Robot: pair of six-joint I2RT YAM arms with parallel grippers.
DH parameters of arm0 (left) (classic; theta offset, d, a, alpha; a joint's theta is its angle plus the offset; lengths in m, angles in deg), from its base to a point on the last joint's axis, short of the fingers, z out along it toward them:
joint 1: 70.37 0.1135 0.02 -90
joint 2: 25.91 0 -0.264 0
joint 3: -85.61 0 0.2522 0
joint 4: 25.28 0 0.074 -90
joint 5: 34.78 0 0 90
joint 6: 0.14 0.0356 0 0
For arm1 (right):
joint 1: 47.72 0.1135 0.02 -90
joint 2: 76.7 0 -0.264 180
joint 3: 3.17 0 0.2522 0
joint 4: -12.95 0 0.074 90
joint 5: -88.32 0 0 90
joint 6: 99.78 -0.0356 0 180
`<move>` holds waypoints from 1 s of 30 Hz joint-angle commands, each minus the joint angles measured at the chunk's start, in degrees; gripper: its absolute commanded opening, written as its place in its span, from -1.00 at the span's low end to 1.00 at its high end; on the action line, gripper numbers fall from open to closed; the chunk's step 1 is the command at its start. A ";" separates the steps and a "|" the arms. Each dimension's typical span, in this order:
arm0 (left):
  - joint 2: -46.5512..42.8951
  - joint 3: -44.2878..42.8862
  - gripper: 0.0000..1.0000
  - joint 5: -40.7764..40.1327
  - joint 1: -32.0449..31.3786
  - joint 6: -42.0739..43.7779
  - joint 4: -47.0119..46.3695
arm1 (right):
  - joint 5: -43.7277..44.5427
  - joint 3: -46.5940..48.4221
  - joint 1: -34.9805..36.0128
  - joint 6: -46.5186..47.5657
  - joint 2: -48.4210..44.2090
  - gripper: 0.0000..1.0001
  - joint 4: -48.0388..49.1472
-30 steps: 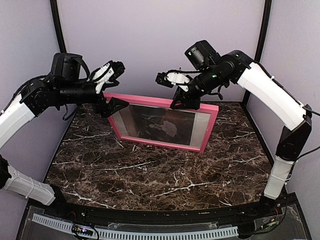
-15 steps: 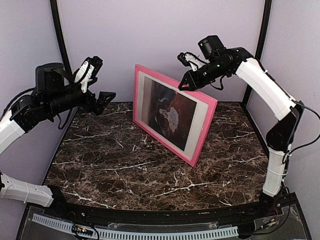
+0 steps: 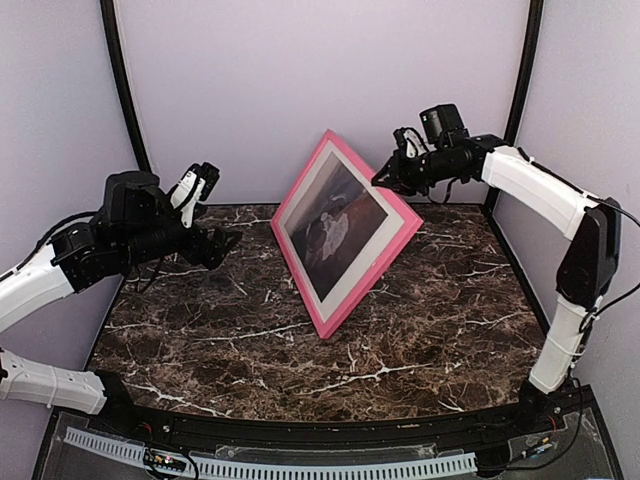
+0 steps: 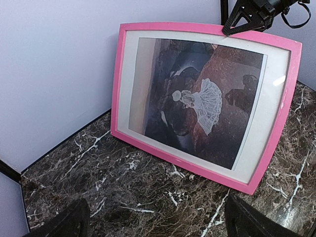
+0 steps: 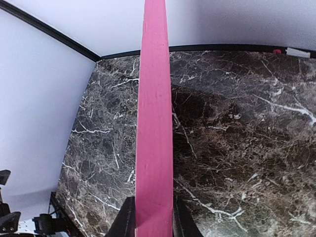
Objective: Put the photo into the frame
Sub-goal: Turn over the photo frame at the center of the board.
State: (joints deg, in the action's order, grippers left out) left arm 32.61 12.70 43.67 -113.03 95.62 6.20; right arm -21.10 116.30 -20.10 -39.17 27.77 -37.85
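Observation:
The pink frame [image 3: 350, 290] stands tilted on one corner on the marble table, its front facing left. The photo [image 3: 330, 226], a dark scene with a white-dressed figure and white border, sits inside it and shows clearly in the left wrist view [image 4: 202, 101]. My right gripper [image 3: 385, 180] is shut on the frame's upper right edge; in the right wrist view the pink edge [image 5: 154, 123] runs between its fingers [image 5: 124, 219]. My left gripper [image 3: 222, 240] is open and empty, left of the frame, a hand's width from it; its fingertips [image 4: 69, 222] show at the bottom corners.
The dark marble table [image 3: 300, 350] lies under everything. Lilac walls [image 3: 320, 80] close the back and sides, with black posts in the corners [image 3: 120, 80]. The frame in the left wrist view [image 4: 197, 165] rests on the marble near the back wall.
The right gripper turned the frame onto one corner. The left arm drew back to the left and dropped lower.

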 commanded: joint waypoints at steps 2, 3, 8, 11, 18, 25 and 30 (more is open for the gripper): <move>-1.14 3.22 0.94 1.88 0.07 -3.82 -4.63 | 0.41 -11.33 -0.33 -9.95 -7.76 -1.00 18.75; -1.05 3.84 0.94 1.93 0.06 -4.04 -4.76 | 0.34 -14.34 -0.33 -11.28 -8.72 -1.00 20.61; -0.49 5.73 0.92 2.83 -0.01 -5.09 -5.40 | -1.82 -29.29 -0.46 -17.99 -13.71 -0.88 31.50; -0.30 6.21 0.92 3.64 -0.06 -5.46 -5.52 | -3.59 -36.05 -0.46 -21.24 -15.17 -0.75 36.11; -0.23 6.45 0.92 4.35 -0.05 -5.37 -5.57 | -7.42 -51.67 -0.54 -29.85 -17.50 -0.48 51.64; 0.38 6.29 0.92 5.27 -0.06 -5.45 -4.85 | -9.01 -60.17 -0.55 -34.06 -16.78 -0.36 61.69; 0.18 6.46 0.92 5.17 -0.03 -5.50 -4.24 | -9.31 -64.18 -0.51 -34.85 -15.70 -0.35 64.81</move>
State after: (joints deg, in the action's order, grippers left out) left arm 33.27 18.44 48.35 -113.03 90.64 1.94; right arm -28.27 53.86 -20.87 -72.00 11.77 16.56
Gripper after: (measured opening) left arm 0.960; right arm 0.322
